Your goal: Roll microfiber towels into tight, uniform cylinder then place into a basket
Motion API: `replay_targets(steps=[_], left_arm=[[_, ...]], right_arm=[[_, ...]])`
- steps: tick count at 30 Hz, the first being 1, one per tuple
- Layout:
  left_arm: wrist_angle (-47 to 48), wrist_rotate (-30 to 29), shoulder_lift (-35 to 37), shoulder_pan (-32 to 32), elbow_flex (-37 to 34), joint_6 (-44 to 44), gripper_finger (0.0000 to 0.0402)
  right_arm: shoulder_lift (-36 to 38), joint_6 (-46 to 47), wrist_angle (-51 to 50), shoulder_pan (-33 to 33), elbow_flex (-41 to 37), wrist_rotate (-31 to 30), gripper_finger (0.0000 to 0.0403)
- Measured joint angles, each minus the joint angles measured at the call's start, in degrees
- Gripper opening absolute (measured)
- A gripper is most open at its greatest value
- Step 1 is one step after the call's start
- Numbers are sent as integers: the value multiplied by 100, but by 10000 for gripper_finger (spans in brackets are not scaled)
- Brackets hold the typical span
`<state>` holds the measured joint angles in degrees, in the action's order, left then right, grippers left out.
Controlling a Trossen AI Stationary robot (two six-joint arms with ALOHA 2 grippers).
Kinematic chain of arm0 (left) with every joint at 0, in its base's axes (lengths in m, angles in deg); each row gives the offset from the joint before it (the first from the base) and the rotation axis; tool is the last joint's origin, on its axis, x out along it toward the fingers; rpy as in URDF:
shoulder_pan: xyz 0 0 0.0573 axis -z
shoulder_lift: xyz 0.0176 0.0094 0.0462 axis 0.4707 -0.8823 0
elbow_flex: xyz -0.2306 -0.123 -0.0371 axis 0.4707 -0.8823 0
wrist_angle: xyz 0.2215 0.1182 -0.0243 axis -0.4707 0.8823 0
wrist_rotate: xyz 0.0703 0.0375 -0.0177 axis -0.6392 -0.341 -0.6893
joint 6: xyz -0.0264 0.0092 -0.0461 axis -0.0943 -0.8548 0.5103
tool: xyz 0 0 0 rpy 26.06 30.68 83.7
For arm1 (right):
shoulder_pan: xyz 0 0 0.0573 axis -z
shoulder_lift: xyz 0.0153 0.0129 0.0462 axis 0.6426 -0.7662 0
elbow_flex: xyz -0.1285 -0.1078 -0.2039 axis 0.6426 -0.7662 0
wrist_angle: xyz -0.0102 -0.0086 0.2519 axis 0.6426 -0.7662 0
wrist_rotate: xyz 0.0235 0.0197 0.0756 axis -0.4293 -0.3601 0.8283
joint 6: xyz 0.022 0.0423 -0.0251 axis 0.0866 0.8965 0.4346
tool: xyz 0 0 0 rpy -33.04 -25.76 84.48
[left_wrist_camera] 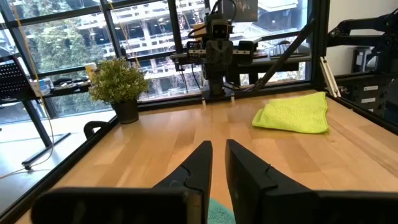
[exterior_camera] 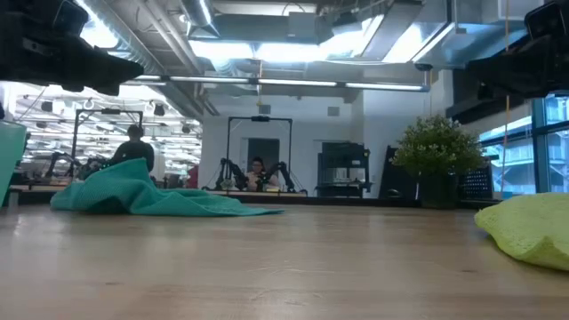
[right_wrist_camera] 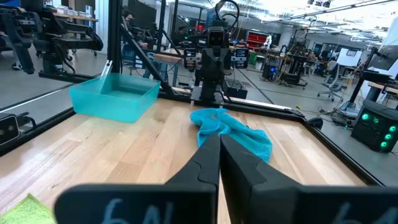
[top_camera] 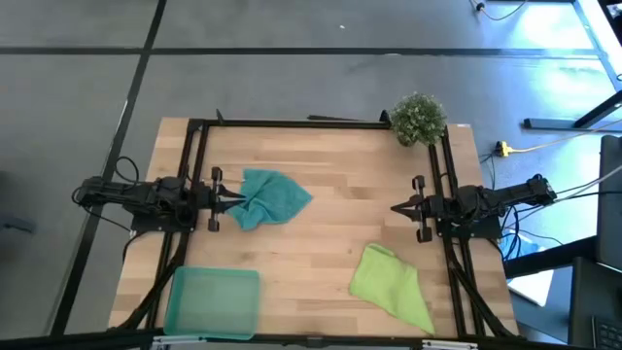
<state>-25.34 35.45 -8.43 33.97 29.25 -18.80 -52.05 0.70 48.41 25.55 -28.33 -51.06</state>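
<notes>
Both towels lie unrolled. The nearly closed, empty left gripper (top_camera: 236, 199) should open, then flatten the crumpled teal towel (top_camera: 272, 197) first; the closed, empty right gripper (top_camera: 397, 208) waits.

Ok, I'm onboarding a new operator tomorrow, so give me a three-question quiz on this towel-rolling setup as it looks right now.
1. True or false: the teal towel already lies rolled inside the basket.
2. Which thing stands at the table's far right corner in the high view? A) potted plant B) lime towel C) a second basket
3. Fill in: the left gripper is at the edge of the ____ towel, while the right gripper waits over bare wood.

Key:
1. False; it lies crumpled on the table, and the basket holds nothing.
2. A
3. teal
</notes>
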Motion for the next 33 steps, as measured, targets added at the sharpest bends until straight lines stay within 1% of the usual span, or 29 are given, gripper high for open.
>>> replay_targets(steps=[21,28,33], left_arm=[[0,0,0,0,0,0,8],[0,-1,0,0,0,0,16],[0,0,0,0,0,0,27]], right_arm=[[-1,-1,-1,1,0,0,14],[0,-10,11,0,0,0,14],[4,-15,369,1,0,0,14]])
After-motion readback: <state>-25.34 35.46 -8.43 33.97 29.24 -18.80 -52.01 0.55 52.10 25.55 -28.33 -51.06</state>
